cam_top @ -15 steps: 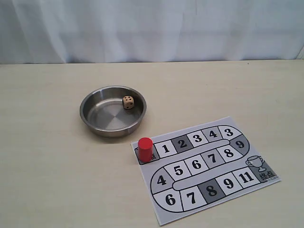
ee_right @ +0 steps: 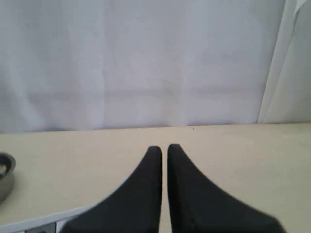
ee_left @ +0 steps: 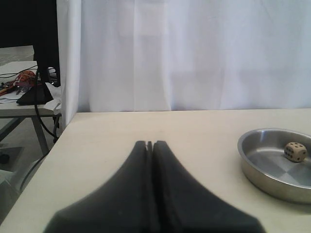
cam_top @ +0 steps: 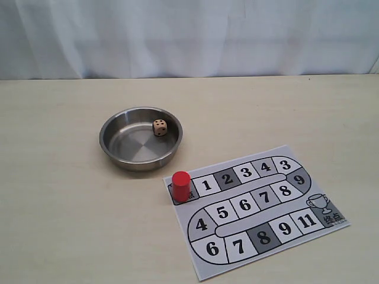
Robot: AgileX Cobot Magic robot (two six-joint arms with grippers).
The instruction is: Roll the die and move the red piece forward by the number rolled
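The die point(cam_top: 160, 127) lies inside a round steel bowl point(cam_top: 112, 148), toward its far right wall; the left wrist view shows the die point(ee_left: 295, 151) in the bowl point(ee_left: 252, 162) too. The red piece point(cam_top: 181, 185) stands upright on the dark start square at the left end of the paper game board point(cam_top: 308, 236). Neither arm appears in the exterior view. My left gripper point(ee_left: 149, 143) is shut and empty, well above the bare table well short of the bowl. My right gripper point(ee_right: 164, 147) is shut with a thin slit, nothing in it.
A white curtain hangs behind the table's far edge. The table's left edge point(ee_left: 46, 165) shows in the left wrist view, with a side desk holding cables point(ee_left: 24, 82) beyond it. The bowl's rim point(ee_right: 5, 174) peeks into the right wrist view.
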